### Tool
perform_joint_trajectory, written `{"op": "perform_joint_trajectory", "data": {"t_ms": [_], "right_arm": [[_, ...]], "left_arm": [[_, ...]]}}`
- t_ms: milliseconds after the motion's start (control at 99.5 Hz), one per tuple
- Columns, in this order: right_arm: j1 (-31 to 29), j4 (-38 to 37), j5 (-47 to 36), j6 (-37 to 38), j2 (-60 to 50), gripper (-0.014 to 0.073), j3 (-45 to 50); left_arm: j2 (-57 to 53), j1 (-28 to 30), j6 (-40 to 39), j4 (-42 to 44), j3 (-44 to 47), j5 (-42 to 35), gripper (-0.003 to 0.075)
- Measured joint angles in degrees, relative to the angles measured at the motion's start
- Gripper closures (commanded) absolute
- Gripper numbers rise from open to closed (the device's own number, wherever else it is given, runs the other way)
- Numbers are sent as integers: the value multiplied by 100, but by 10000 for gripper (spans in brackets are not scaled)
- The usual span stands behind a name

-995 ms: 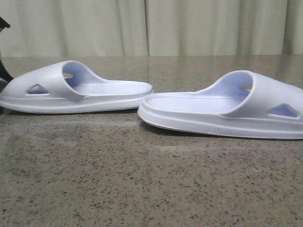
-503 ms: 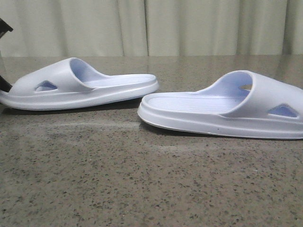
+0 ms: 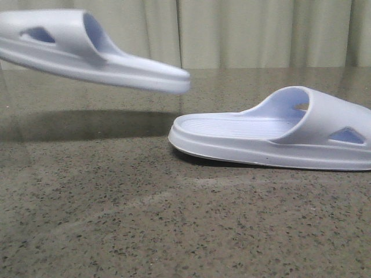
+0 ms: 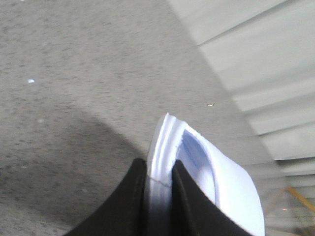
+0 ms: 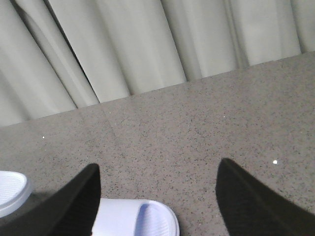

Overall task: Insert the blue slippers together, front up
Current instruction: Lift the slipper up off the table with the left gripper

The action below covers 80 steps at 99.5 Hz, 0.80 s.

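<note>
One blue slipper hangs in the air at the upper left of the front view, heel end tilted down toward the middle. My left gripper is shut on its thick sole rim, one black finger on each side; the strap shows beyond. The other blue slipper lies flat on the table at the right, strap to the right. My right gripper stands open above the table, with that slipper's end between its fingers. Neither gripper shows in the front view.
The speckled stone tabletop stretches across the front. Pale curtains hang behind the table's far edge. A rounded end of a second slipper shows at the side of the right wrist view.
The left slipper has been lifted off the table and now hangs tilted, leaving only its shadow below. The right slipper has not moved.
</note>
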Motion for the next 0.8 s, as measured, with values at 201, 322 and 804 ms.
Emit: {"op": "perform_joint_trajectory", "data": {"t_ms": [201,322,804], "right_arm": [[0,0,-49,214,195,162,49],[0,0,-29,616,661,162,164],[0,1125,-211,1095,2882,173,204]], "left_arm": [[-697,0,0,-288,3,291,703],[-912,4,0,-357,3,470,703],[-964,4,0,-456,3,750,703]]}}
